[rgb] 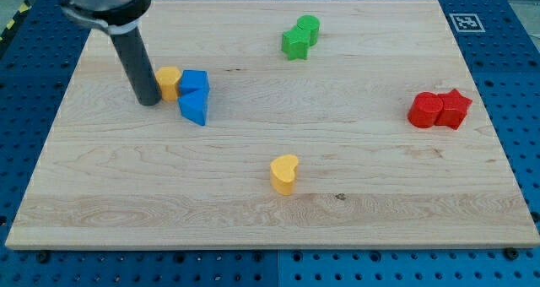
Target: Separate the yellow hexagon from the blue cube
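The yellow hexagon sits at the view's upper left on the wooden board, touching the left side of the blue cube. A blue triangular block lies just below the cube, touching it. My tip rests on the board just left of the yellow hexagon, at or very near its left side.
A green star and a green cylinder sit together at the top centre. A red cylinder and a red star sit together at the right. A yellow heart lies at the lower centre.
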Tool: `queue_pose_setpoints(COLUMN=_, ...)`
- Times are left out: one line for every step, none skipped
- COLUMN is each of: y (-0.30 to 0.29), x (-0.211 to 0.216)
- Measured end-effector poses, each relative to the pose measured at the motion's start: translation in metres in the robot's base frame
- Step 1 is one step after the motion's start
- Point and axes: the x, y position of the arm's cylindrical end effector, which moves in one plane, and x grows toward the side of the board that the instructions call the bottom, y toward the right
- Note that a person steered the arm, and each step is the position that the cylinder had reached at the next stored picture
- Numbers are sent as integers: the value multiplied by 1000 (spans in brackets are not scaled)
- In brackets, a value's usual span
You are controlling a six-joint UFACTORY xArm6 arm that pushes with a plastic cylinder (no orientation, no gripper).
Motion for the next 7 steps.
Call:
queue_pose_setpoints(y=0, x=-22)
queue_pose_setpoints(y=0, x=-44)
queue_pose_setpoints(y=-4, x=-39)
queue_pose_setpoints(y=-4, x=-12)
queue_pose_setpoints(y=16, x=-12)
queue_pose_setpoints(y=30, x=-12)
queue_pose_setpoints(y=51, x=-12)
